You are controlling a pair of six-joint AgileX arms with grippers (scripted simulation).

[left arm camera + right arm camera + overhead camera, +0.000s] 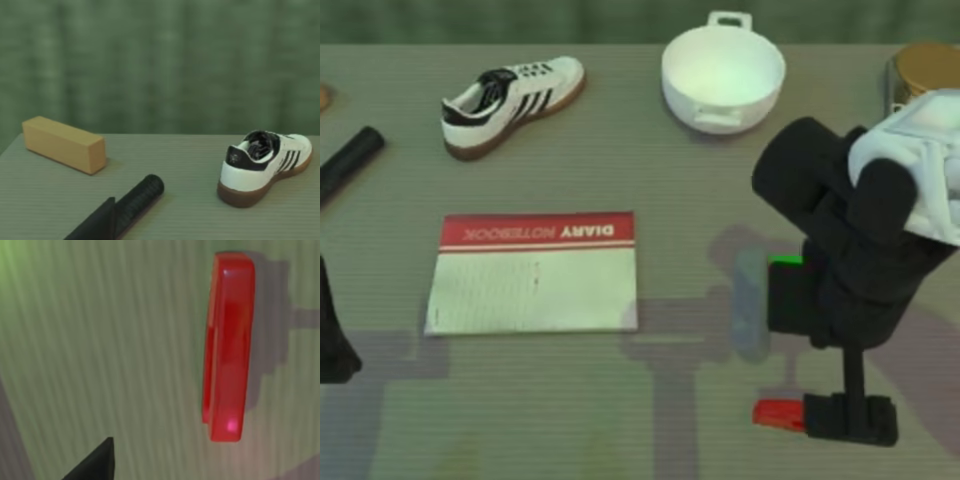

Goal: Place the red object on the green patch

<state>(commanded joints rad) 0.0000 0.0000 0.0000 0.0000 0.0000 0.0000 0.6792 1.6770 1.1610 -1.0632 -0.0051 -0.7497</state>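
The surface [650,420] is lying grey-green under both arms. The right arm [860,230] is reaching in from the top view's right, its bulky black links folding down toward the near edge and covering most of the green patch [785,261], of which only a thin sliver is showing beside the arm. The right hand [820,412] is sitting low at the end of that arm, pointing down at the surface, right over one end of the red object [778,414]. The red object is poking out from the hand on its left side, and the patch is lying beyond the hand, farther from the near edge, so the two are apart. In the right wrist view the red bar [227,347] is resting flat on the surface, and only one dark fingertip [97,462] is showing, clear of the bar; I cannot tell whether the hand is open or closed.

Well to the left of the right hand, the notebook [533,272] is lying flat. Beyond the hand, the white bowl [723,72] and the shoe [513,105] are sitting near the far edge.

The left arm [335,335] is idling at the top view's left edge. Its wrist view is showing a wooden block [64,144], a black cylinder [135,200] and the shoe [265,167].
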